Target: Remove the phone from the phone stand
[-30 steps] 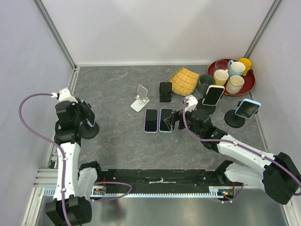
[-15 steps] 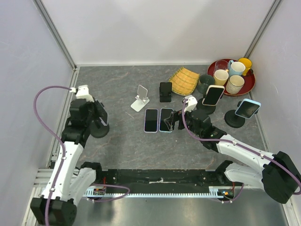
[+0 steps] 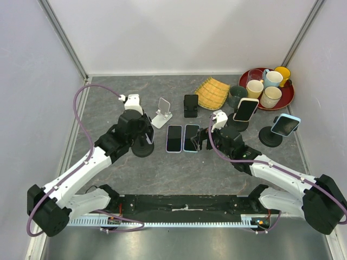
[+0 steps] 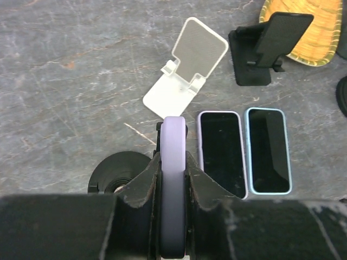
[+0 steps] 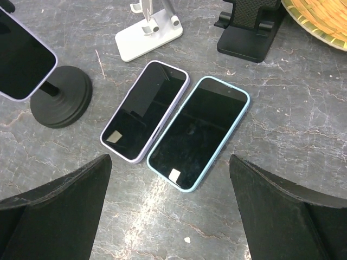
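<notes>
- We see the phone [image 4: 173, 187] edge-on in the left wrist view: a slim slab in a lilac case with rounded corners, standing upright on its long edge.
- From the right wrist view its face [image 5: 20, 58] is a dark, blank screen with a thin lilac border.
- The left gripper [image 4: 172, 162] is clamped on it, one finger pressed flat on each broad side.
- The phone sits left of centre on the table [image 3: 108, 97], over the stand [image 5: 59, 98].
- The stand has a round black base and a short stem rising toward the phone's back; we cannot tell whether the phone is clipped to it.
- Just right of the stand, two phones lie flat and side by side, screens up: a lilac one [image 5: 145, 111] and a blue one [image 5: 198, 132].
- The right gripper [image 5: 173, 216] hangs above these two with its fingers spread wide, holding nothing.
- Beyond them stand an empty white holder [image 4: 187, 73] and an empty black holder [image 4: 265, 49].
- At the far right, two more phones [image 3: 246, 109] [image 3: 286, 124] rest on their own stands.
</notes>
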### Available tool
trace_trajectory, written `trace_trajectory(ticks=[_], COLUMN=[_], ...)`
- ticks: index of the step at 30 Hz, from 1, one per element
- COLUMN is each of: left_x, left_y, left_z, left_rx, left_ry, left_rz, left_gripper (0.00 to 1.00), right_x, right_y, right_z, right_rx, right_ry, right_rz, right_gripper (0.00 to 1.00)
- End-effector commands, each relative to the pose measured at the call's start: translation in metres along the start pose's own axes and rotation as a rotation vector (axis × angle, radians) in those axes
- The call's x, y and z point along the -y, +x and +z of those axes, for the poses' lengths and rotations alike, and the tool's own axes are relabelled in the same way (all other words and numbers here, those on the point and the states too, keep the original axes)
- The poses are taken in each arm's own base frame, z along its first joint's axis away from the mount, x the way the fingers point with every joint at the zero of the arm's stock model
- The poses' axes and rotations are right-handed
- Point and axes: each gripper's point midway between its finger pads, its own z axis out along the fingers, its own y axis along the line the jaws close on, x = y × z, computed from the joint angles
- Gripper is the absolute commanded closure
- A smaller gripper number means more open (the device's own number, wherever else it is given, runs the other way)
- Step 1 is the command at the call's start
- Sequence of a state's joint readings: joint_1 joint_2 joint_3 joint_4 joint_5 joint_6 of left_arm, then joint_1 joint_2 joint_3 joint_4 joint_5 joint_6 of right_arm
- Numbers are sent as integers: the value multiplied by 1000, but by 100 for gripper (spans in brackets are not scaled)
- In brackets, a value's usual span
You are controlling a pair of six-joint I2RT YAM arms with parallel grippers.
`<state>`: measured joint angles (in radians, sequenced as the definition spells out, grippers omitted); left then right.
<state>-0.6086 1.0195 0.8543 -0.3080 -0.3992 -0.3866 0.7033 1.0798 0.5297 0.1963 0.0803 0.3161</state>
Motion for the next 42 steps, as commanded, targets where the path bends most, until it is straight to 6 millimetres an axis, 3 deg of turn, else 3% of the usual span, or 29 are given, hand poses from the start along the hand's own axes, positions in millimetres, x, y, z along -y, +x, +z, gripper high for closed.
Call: trace_trajectory(ticks=[1,10,12,16,18,28,34,37,38,40,41,42], left_x=[30,48,48,44,44,46,43,34,18,9,-16,-26], left_y=[-29,-20,-17,-18,-18,-31,-63,-77,-81,-86,-90,-92], left_z=[4,13,14,12,11,-4,-31,-43,-41,-48,-45,-47], left_rx=[78,49,42,50,53,86,163,167,165,161,169,176], left_ry=[34,57,55,47,46,91,127,146,117,165,114,108], left_rz=[-156,-150,-143,-131,-125,-153,-175,-160,-172,-187,-212,-223], left_gripper=[98,97,91,70,66,26,20,18,18,18,18,18], right_x=[-2,-2,-2,-3,-3,-7,-14,-26,-34,-44,-56,-61], right_y=[-17,-15,-17,-20,-21,-31,-47,-56,-60,-65,-71,-74], right_z=[-2,-5,-6,-8,-9,-19,-23,-20,-17,-14,-10,-8], right_rx=[37,24,27,29,32,39,45,44,43,43,47,48], right_ry=[3,6,5,2,3,-2,-18,-48,-63,-74,-92,-95], right_rz=[-15,-19,-20,-20,-20,-23,-25,-27,-31,-33,-40,-44], right_gripper=[3,4,4,4,3,3,2,2,2,2,2,2])
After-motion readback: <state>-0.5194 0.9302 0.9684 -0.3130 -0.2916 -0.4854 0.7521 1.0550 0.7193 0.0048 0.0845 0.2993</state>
